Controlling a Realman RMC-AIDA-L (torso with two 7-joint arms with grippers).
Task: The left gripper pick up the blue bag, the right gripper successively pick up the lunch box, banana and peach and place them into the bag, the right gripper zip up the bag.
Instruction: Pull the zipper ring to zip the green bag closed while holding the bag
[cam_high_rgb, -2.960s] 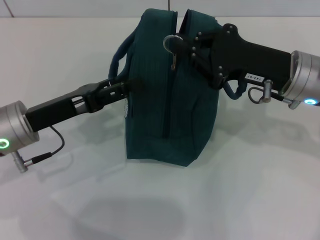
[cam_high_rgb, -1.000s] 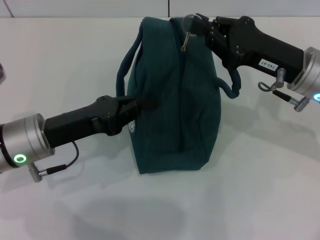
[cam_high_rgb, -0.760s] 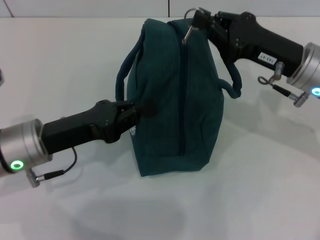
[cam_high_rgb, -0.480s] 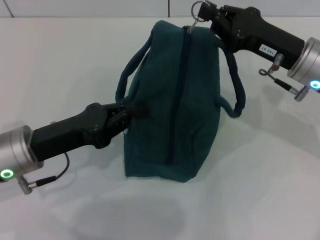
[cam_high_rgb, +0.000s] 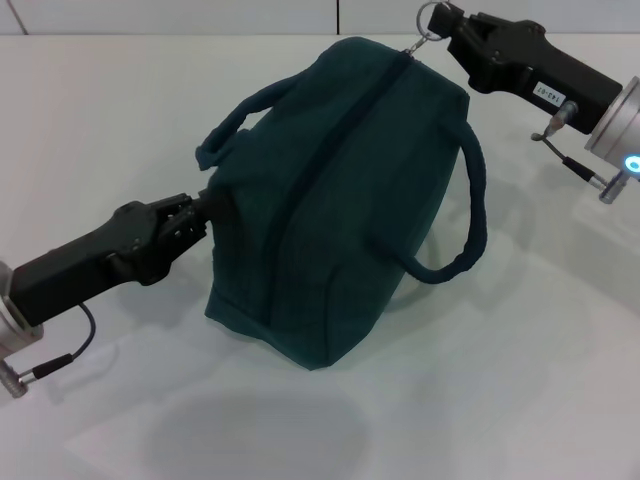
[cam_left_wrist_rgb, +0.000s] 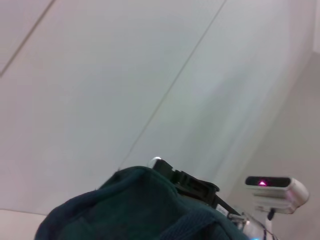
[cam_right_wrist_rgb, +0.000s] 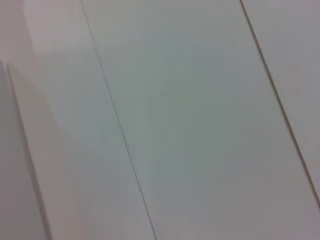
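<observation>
I am working in what looks like a bare test room or lab. Under me is a plain white tabletop (cam_high_rgb: 520, 380), and my right wrist camera shows only pale panelled wall (cam_right_wrist_rgb: 190, 120) with thin seams, no household furnishings.

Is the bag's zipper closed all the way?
Looks closed. The bag shows one dark unbroken zipper line with no gap, and the right gripper holds the pull ring at its far end.
</observation>
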